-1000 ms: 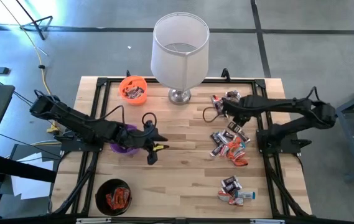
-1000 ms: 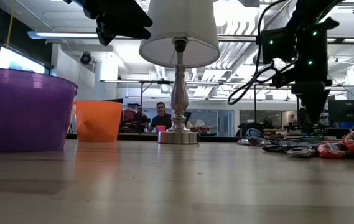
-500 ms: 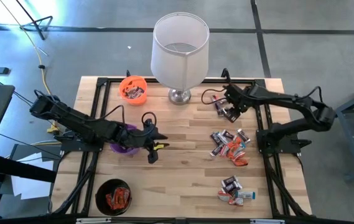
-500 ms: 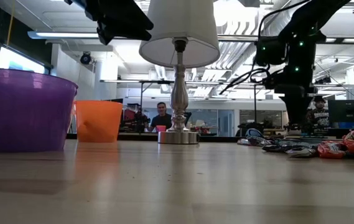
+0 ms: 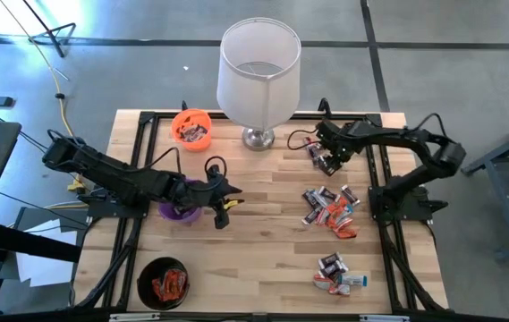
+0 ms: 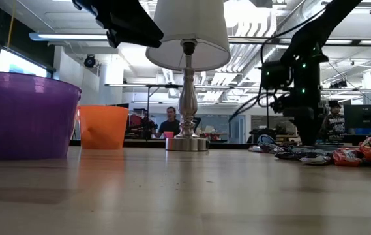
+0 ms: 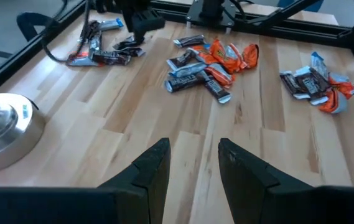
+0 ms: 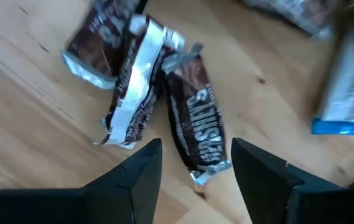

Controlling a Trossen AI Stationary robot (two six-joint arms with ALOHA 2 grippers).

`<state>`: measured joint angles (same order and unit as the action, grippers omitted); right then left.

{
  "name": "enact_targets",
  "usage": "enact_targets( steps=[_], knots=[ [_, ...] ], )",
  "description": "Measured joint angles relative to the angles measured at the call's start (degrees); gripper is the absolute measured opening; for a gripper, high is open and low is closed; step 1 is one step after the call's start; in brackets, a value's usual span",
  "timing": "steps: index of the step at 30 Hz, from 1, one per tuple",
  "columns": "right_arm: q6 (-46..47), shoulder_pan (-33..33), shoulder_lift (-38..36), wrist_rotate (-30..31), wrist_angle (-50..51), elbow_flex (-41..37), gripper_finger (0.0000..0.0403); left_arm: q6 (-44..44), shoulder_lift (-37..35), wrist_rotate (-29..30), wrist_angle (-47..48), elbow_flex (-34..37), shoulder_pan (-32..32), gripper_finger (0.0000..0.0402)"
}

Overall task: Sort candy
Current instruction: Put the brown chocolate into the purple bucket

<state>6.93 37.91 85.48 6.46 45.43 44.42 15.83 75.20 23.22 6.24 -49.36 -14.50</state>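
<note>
- My right gripper [image 8: 192, 165] hangs low over the small cluster of candy [image 5: 318, 154] near the lamp [image 5: 258, 76], at the far right part of the table [image 5: 263, 233]. Its fingers [image 8: 136, 171] stand apart with nothing between them; it is released, not grasping.
- Directly ahead of that gripper lies a dark brown bar [image 8: 198, 127], lengthwise between the two fingers and flat on the wood. Just beside it, touching, lie a brown-and-white wrapped piece [image 8: 136, 84] and another brown one [image 8: 99, 37]. A blue-ended wrapper [image 8: 338, 102] lies a little apart.
- Judgement: the fingers are spread to straddle the brown bar across its narrow width, the surest way to lift one sweet without dragging its neighbours. The touching white-striped piece is the risk; it could be pinched along with it.
- My left gripper [image 7: 192, 165] is also open and empty, held over bare table to the right of the purple cup [image 5: 179, 209] at the left middle of the table. I judge it is waiting there, clear of the right arm's work.
- The rest of the candy lies in two further heaps on the right side: a middle heap [image 5: 329, 210] and a near heap [image 5: 336, 273], mixed orange-red, brown and silver.
- The orange cup [image 5: 191, 126] and the black cup [image 5: 165, 283] already hold sweets; the purple cup's contents are hidden by the arm.
- Judgement: sorting is partly done, with most pieces not yet binned.
</note>
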Motion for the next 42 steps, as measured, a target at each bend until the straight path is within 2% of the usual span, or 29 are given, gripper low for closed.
enact_targets(
  steps=[8,13,16,22,23,32,38,42],
  knots=[
    [-2.6,0.0,7.3,0.0,-1.9,0.4,0.0188,-1.1,0.0,-0.3,0.4,0.0,1.1,0.0122],
    [-1.5,0.0,8.2,-1.2,-1.2,0.5,0.0174,-1.1,0.0,-0.3,1.2,0.0,1.2,0.0122],
    [0.4,0.0,7.7,-1.9,-1.0,0.4,0.0138,-1.1,0.0,-0.3,1.4,0.0,1.2,0.0122],
    [2.8,0.0,7.4,-3.3,-1.0,0.2,0.0023,-1.1,0.0,-0.3,1.6,0.0,1.2,0.0122],
    [3.3,0.0,7.4,-3.3,-0.9,0.2,0.0015,-1.1,0.0,-0.3,1.6,0.0,1.2,0.0122],
    [6.2,-0.3,6.0,-3.0,-0.5,0.0,0.0006,-1.1,0.0,-0.3,1.6,0.0,1.1,0.0122],
    [9.2,-2.3,0.9,-2.1,2.8,-0.3,0.0003,-1.4,0.0,-2.1,1.6,0.0,1.1,0.0122],
    [13.1,-6.1,-3.7,-1.5,6.3,-0.2,0.0002,-3.4,0.0,-2.6,1.3,0.0,1.1,0.0122]
  ],
)
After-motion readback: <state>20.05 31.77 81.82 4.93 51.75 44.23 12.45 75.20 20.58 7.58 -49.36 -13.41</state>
